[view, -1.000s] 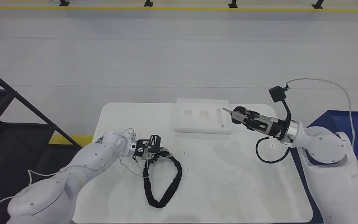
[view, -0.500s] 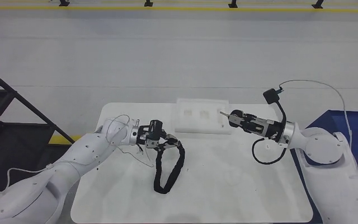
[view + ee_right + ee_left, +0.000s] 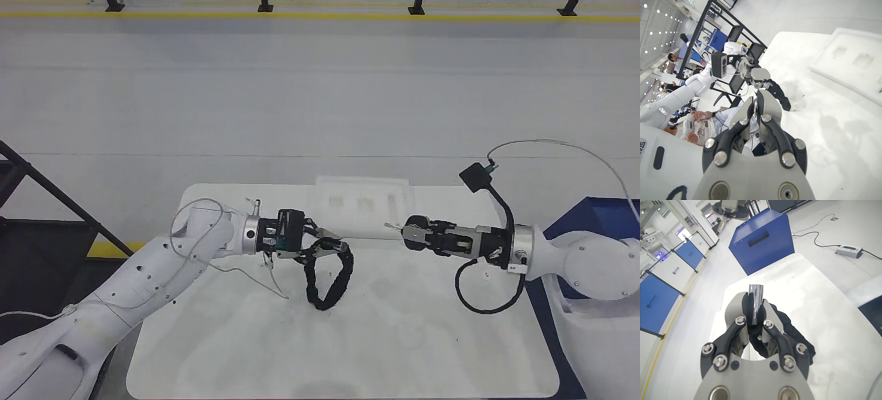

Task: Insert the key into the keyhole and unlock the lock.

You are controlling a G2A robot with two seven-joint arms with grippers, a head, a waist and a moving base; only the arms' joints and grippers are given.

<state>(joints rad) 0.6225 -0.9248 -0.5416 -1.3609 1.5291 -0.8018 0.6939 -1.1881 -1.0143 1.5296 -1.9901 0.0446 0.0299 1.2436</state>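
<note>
The lock is a chrome cylinder (image 3: 755, 300) on a black sleeved cable loop (image 3: 333, 277). My left gripper (image 3: 755, 306) is shut on the cylinder and holds it above the table's middle, the loop hanging below it. The cylinder's end points towards the right arm. My right gripper (image 3: 407, 235) is shut on a thin key (image 3: 755, 105), whose tip (image 3: 392, 226) points at the lock. A short gap separates key and lock in the top view. In the right wrist view the left gripper (image 3: 759, 83) and the hanging cable (image 3: 780, 96) lie straight beyond the key.
A white foam tray (image 3: 362, 195) with shallow recesses sits at the table's far edge, behind both grippers. The white table (image 3: 450, 340) is bare in front. A blue box (image 3: 762, 247) stands on the floor beyond the table's right end. A black frame (image 3: 40, 190) stands at the left.
The left arm has lifted the lock off the table and carried it right, towards the middle. The right gripper has moved left with the key, so the gap between them is much smaller.
</note>
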